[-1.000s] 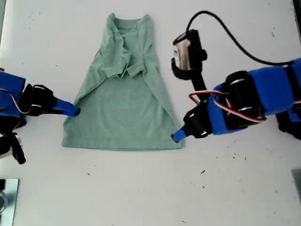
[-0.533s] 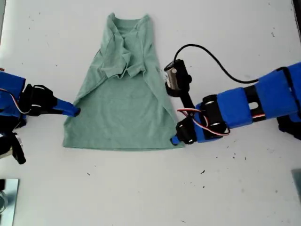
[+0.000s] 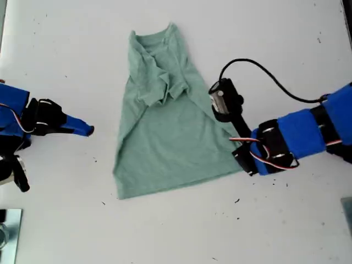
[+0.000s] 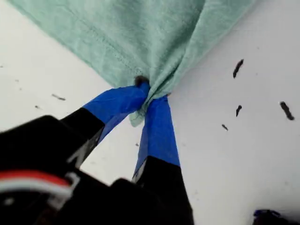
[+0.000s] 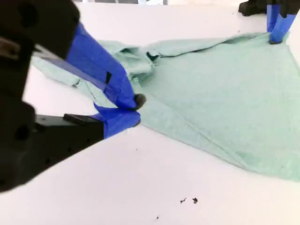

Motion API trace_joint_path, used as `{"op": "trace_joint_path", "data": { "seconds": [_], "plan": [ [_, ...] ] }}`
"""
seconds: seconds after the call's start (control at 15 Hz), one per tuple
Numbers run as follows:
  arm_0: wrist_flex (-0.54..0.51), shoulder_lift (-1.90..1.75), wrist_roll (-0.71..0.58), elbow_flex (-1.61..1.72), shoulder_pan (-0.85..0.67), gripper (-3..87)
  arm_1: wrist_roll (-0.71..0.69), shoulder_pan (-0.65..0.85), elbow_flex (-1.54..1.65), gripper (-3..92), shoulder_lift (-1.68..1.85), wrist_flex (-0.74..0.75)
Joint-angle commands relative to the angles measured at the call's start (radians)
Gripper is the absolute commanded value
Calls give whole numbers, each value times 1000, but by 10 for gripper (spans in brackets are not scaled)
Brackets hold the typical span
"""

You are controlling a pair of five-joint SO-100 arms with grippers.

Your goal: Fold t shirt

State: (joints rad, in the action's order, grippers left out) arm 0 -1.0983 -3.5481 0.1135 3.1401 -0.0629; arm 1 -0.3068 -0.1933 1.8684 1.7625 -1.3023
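The pale sage-green t shirt (image 3: 165, 137) lies flat and skewed on the white table, collar toward the top of the exterior view, with its sleeves folded in. My first gripper (image 4: 149, 91) is shut on a bunched hem corner of the t shirt (image 4: 140, 33). In the exterior view that corner sits at the right, under the arm's wrist (image 3: 245, 164). My second gripper (image 5: 133, 111) is held shut above bare table with nothing in it, a short way off the t shirt (image 5: 225, 93). In the exterior view my second gripper (image 3: 83, 130) is at the left, apart from the cloth.
A wrist camera (image 3: 223, 99) and its black cable (image 3: 264, 69) stand above the shirt's edge at the exterior view's right. A metal piece (image 3: 8, 231) sits in the exterior view's lower left corner. Small dark specks (image 3: 237, 201) dot the table.
My first gripper has dragged the hem corner toward the exterior view's right and downward. The whole shirt slid and turned with it, away from my second gripper, which stayed put.
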Motion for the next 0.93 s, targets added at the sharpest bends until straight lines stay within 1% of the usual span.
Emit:
{"op": "trace_joint_path", "data": {
  "seconds": [0.0, 0.2, 0.33, 0.47, 0.53, 0.67, 0.73, 0.8, 0.87],
  "plan": [
    [-6, -6, -9, -6, 5, -3, -21, -15, -106, 6, 97, -98],
    [-9, -17, -9, -6, 5, -3, -54, 6, -439, 6, 28, -253],
    [-11, -17, -9, -6, 5, -3, -74, 20, -746, 6, -149, -288],
    [-14, -23, -8, -8, 6, -3, -86, 31, -994, 7, -331, -265],
    [-14, -23, -6, -9, 6, -3, -77, 41, -962, 7, -347, -195],
    [-14, -26, -6, -9, 5, -3, -63, 71, -867, 7, -359, -103],
    [-15, -26, -6, -9, 3, -3, -75, 78, -856, 100, -391, -46],
    [-17, -29, -6, -9, 3, -3, -106, 74, -871, 273, -440, 14],
    [-17, -34, -6, -9, 8, -3, -118, 61, -894, 302, -460, 41]
  ]
}}
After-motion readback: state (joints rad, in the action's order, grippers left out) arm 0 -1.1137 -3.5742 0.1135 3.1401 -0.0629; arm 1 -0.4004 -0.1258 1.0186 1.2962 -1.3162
